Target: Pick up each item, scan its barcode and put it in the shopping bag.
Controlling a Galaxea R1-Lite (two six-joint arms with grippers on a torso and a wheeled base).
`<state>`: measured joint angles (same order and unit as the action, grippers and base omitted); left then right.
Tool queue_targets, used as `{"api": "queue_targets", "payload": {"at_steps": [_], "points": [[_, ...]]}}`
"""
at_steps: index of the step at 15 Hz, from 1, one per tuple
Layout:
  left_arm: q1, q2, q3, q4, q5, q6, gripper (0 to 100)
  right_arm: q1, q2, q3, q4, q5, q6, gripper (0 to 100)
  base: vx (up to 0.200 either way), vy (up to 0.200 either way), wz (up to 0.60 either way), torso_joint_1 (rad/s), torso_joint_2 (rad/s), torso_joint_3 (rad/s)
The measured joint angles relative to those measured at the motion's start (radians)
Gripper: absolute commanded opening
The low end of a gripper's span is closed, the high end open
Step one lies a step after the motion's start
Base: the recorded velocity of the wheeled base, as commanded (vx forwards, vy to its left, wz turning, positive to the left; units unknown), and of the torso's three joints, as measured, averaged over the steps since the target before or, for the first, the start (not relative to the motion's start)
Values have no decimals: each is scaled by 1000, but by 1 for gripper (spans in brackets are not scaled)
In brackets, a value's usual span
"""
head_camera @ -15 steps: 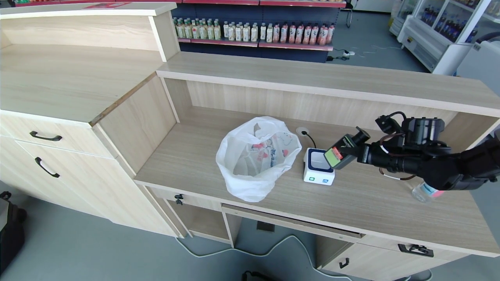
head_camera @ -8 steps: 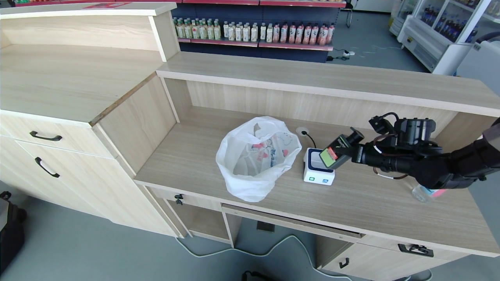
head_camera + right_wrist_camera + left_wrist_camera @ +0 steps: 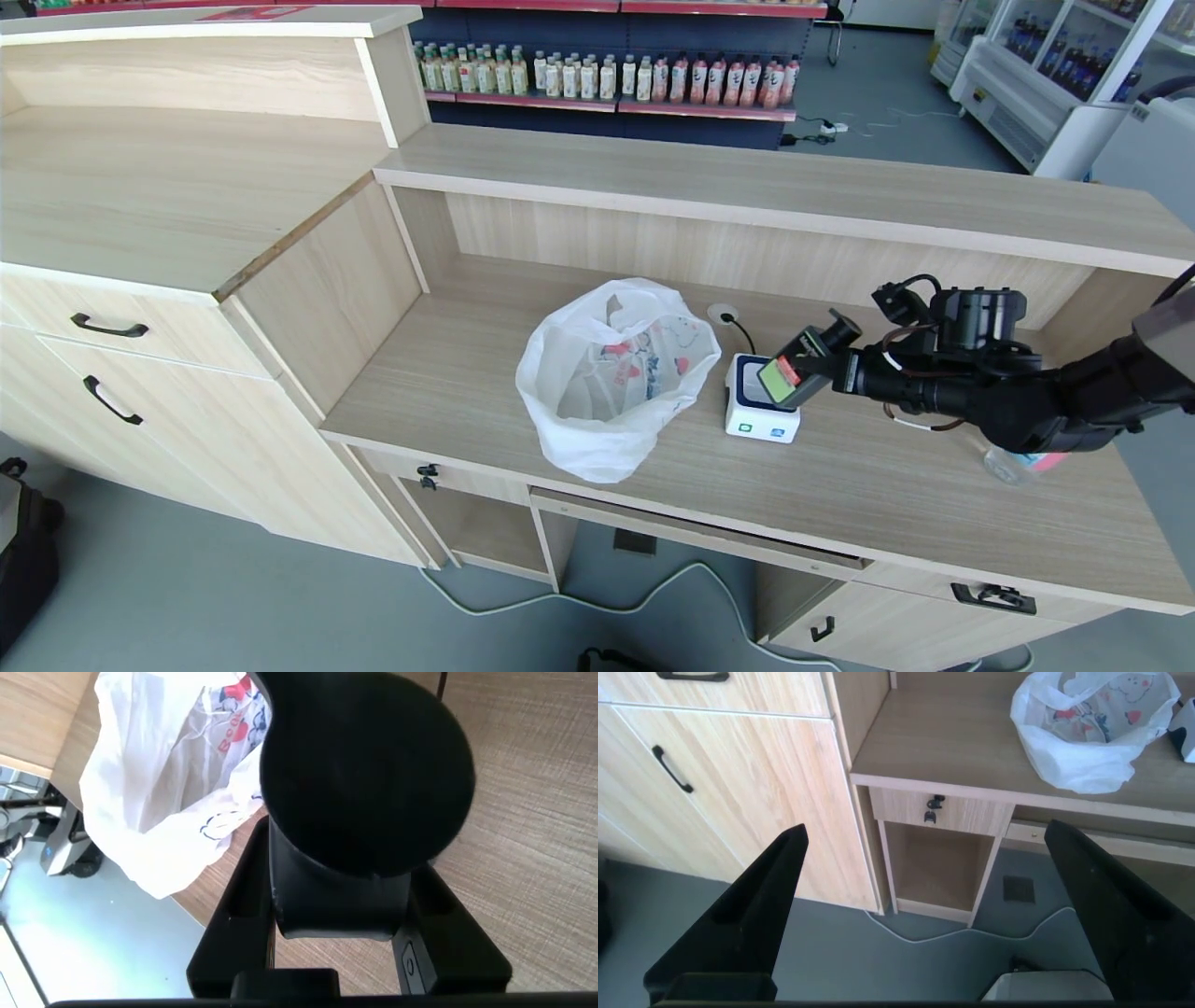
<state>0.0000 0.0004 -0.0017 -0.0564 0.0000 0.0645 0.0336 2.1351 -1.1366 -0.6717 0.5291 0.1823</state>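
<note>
Holding item (image 3: 780, 380) in right gripper (image 3: 834, 358) above scanner (image 3: 758, 422).

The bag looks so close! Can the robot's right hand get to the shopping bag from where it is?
Probably yes. The right hand, holding a little dark bottle, hangs above the scanner, and the shopping bag sits open right beside the scanner with nothing in between.

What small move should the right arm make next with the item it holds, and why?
Probably lower the item slightly toward the scanner: the right gripper holds it tilted just above the scanner, beside the shopping bag, not over it.
</note>
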Motion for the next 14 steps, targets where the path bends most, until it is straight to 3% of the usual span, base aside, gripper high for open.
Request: {"api": "queue_targets", "payload": {"at_steps": [14], "points": [[0,0,0,0,0,0,100,38,55,-81,-33,-4,-9,0,0,0,0,0,0,0]]}}
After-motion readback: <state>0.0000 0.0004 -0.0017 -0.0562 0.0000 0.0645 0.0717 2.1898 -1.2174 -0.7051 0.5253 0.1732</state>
